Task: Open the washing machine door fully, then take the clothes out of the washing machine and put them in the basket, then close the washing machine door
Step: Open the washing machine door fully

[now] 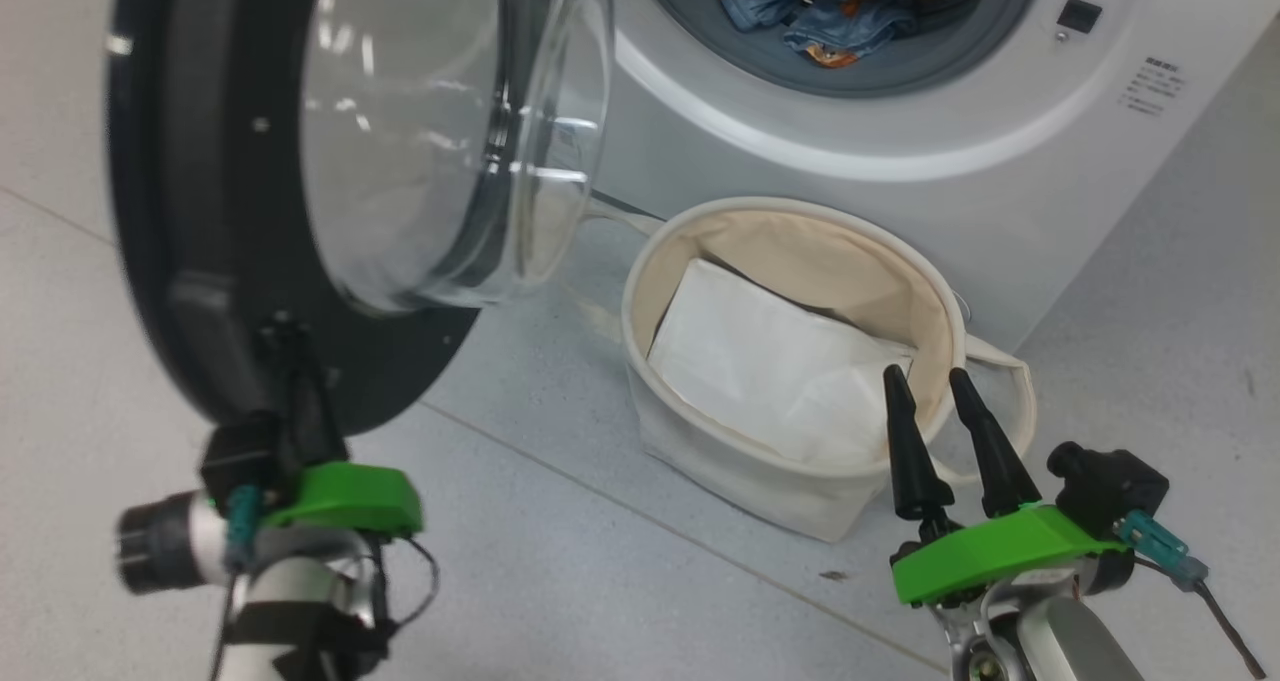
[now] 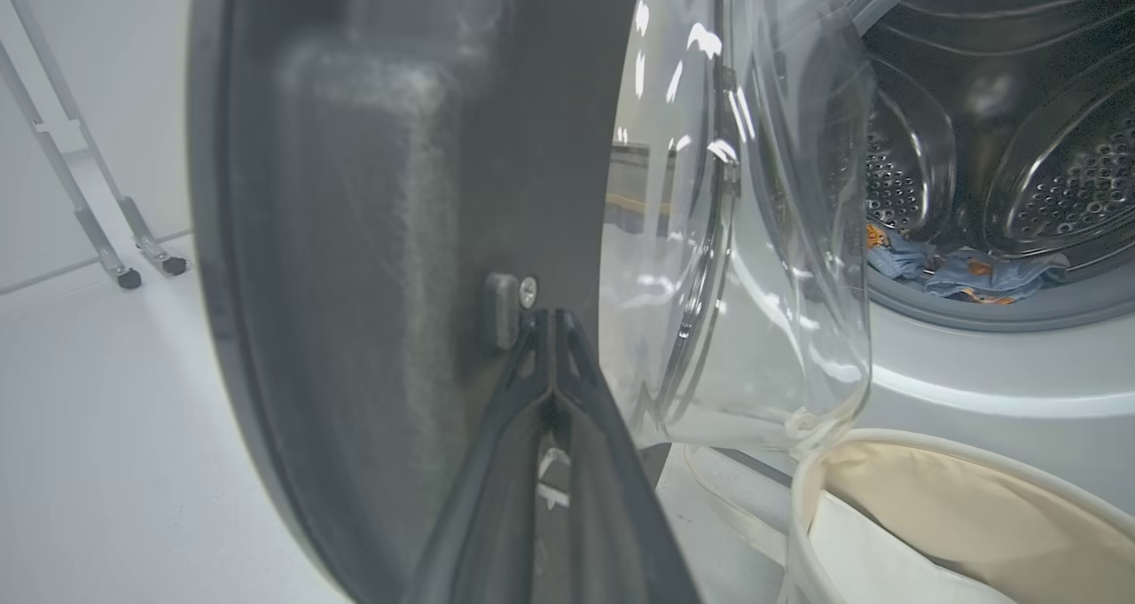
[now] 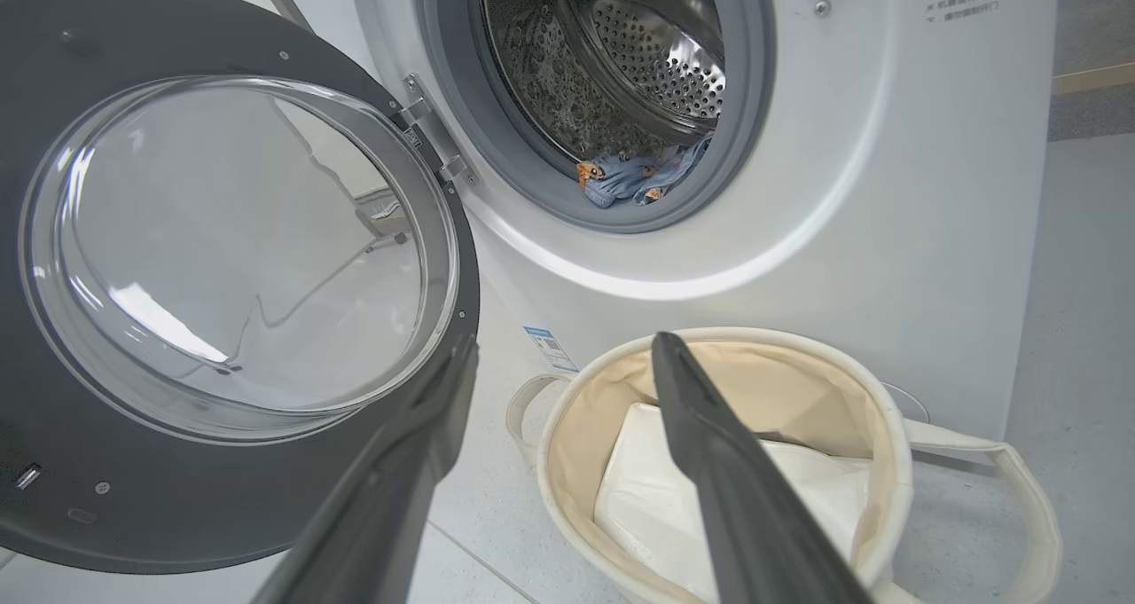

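Left fingers (image 2: pixel 505 444) against washing machine door (image 2: pixel 355 231)

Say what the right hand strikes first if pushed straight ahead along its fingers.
Probably the white front of the washing machine, below the drum mouth, passing just over the basket; depth is unclear.

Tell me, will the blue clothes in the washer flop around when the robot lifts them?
Probably floppy: the clothes lie crumpled in soft folds, so they should droop and dangle. They are likely light too, being a small, thin-looking heap. A trailing end might snag on the washer's grey rim on the way out.
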`<state>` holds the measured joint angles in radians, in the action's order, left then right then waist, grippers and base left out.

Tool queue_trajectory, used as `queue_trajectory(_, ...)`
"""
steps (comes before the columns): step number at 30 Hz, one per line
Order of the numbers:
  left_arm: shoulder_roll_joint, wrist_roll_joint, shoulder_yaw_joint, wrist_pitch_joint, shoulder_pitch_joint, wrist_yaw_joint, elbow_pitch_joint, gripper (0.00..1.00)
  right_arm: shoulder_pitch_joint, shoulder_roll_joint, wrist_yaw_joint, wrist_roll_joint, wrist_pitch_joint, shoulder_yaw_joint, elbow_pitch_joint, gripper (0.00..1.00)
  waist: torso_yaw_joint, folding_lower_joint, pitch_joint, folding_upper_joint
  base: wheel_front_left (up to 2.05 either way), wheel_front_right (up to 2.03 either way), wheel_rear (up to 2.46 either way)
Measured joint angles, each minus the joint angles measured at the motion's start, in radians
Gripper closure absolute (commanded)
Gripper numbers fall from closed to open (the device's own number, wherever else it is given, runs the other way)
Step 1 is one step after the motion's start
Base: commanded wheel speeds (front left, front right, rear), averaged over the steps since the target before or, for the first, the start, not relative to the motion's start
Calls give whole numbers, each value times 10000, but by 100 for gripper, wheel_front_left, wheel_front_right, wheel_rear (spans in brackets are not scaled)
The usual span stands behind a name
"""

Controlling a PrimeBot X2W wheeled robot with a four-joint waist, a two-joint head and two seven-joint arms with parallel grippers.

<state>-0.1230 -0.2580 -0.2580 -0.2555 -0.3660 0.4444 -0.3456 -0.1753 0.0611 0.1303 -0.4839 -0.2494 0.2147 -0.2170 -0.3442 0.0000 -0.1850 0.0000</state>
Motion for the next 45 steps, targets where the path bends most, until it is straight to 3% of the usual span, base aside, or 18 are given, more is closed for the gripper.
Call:
queue_trajectory(14,-658,-299,2798,-4,-994,-548,-1104,100,-38,61,0,497,0,-171,180,0,371,0,-1133,0,0,0,0)
queue_trajectory(32,-585,21,5428,-13,-2952,-1645,-2481,100,-720,788,0,692,0,-353,629,0,430,2,-2994,0,0,0,0)
queue_trajectory(38,-272,673,5643,-13,-2901,-1904,-2286,100,-780,777,0,683,0,-349,629,0,455,2,-2797,0,0,0,0)
queue_trajectory(45,410,1482,5359,-15,-1988,-2303,-819,100,-787,525,0,568,-2,-512,579,0,558,2,-2093,0,0,0,0)
